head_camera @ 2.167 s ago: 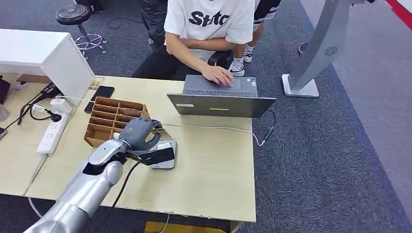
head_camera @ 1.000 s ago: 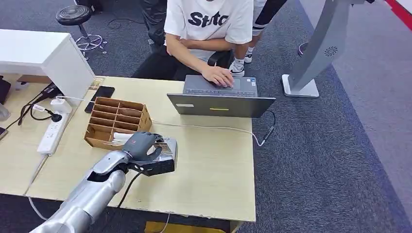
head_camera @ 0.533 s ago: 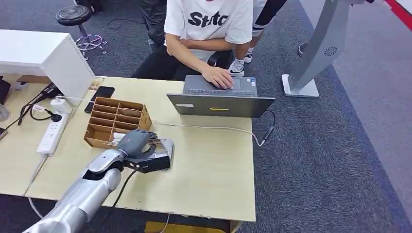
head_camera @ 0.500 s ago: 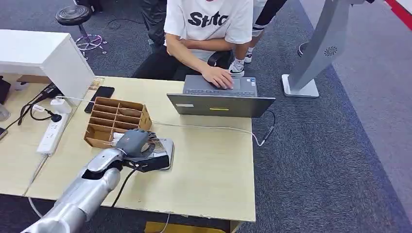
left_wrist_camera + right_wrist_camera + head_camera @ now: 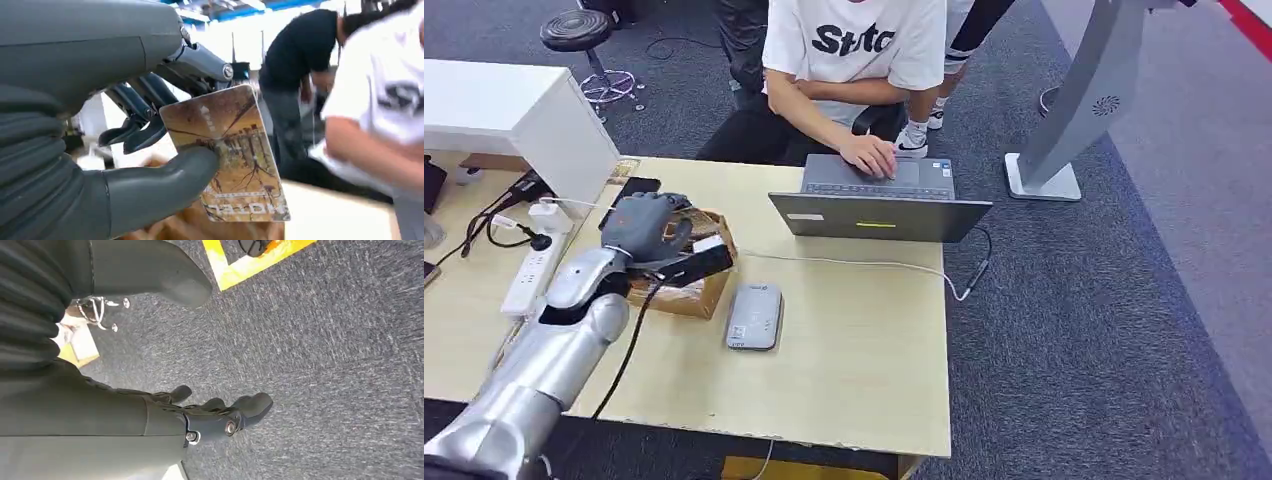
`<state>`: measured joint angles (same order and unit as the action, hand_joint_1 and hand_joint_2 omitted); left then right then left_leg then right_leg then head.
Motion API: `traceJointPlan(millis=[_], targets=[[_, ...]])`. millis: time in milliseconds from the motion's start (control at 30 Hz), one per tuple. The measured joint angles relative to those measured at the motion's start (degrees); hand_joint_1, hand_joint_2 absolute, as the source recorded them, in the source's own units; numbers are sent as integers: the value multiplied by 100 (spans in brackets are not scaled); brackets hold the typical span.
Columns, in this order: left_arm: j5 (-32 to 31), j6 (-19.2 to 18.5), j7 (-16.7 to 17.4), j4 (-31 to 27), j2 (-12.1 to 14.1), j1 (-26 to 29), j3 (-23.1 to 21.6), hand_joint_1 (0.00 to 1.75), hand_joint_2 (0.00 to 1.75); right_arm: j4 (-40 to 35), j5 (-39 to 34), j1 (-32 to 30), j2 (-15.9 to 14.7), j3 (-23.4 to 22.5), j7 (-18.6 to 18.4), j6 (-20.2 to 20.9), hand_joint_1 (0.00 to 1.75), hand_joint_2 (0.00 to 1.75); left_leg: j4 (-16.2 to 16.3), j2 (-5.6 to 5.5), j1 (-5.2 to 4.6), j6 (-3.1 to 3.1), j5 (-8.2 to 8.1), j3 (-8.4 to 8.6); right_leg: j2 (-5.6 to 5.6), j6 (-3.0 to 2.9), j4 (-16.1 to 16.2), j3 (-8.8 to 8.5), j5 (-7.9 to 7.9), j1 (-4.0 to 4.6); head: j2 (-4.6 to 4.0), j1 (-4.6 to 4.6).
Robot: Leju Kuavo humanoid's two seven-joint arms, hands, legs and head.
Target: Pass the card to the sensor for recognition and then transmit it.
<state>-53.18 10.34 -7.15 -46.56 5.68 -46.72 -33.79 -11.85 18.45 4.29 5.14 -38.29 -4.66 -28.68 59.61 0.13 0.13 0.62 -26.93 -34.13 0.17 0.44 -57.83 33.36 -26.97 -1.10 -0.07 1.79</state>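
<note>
Right hand (image 5: 200, 415): hangs over the floor, fingers loosely apart, nothing in them
Floor: grey carpet (image 5: 325, 350) (speckled)
Marking: yellow tape (image 5: 250, 262) across the carpet, near one edge

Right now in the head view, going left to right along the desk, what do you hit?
Power strip → left hand holding the card over the cardboard organizer → grey sensor → laptop → silver stand base on the carpet.
</note>
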Motion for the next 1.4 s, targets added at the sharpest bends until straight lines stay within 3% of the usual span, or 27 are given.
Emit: traceJointPlan(millis=[233, 567, 1000, 1167, 1400], targets=[[-57, -17, 2, -699, 146, -264, 408, 175, 175, 0, 13, 1, 9, -85, 15, 4, 0, 175, 0, 0, 1, 0, 0, 0, -1, 0, 0, 1, 0, 0, 0, 2], [-277, -79, 199, -1191, 306, -487, 583, 175, 175, 0, 46, 1, 9, -127, 66, 48, 0, 175, 0, 1, 0, 0, 0, -1, 0, 0, 0, 1, 0, 0, 0, 0], [-302, -87, 199, -1296, 361, -570, 675, 175, 175, 0, 63, 2, 11, -131, 72, 48, 0, 175, 0, 0, 0, 0, 0, -1, 0, 0, 0, 1, 0, 0, 0, 0], [-796, -94, 426, -1285, 415, -665, 675, 175, 175, 0, 131, 0, 11, -131, 70, 50, 0, 175, 0, 5, 1, 0, 0, 0, 4, 0, 0, 4, 0, 0, 0, 2], [-992, 9, 365, -1169, 507, -904, 675, 175, 175, 0, 195, 2, 11, -131, 63, 66, 0, 175, 0, 9, 1, -1, 0, -1, 8, -1, -2, 6, 0, 1, 0, 2]])
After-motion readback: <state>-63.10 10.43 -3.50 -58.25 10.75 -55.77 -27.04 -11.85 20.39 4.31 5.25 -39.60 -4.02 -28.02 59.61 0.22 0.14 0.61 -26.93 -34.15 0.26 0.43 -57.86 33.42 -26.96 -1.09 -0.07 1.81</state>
